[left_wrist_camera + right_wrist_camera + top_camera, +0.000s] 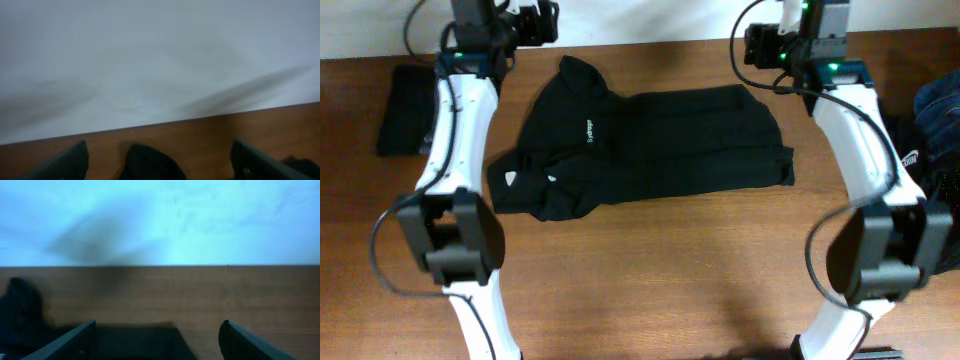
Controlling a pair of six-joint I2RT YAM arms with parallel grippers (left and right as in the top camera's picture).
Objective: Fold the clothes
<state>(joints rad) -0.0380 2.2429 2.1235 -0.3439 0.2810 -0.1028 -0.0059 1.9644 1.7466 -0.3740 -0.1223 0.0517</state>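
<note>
Fingers (65, 162) of the left gripper (538, 24) and right gripper (761, 46) stand apart, empty, over the far edge of the shirt (650, 145), which lies spread mid-table (670, 260). Best to pinch its 2 far corners squarely, then fold evenly.

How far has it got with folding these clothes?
Looks done: one dark garment lies folded at the table's left side. In hand: the black shirt lies rumpled mid-table; the left gripper and right gripper hover open near its far edge, holding nothing. Left: that shirt, plus the heap on the right.
</note>
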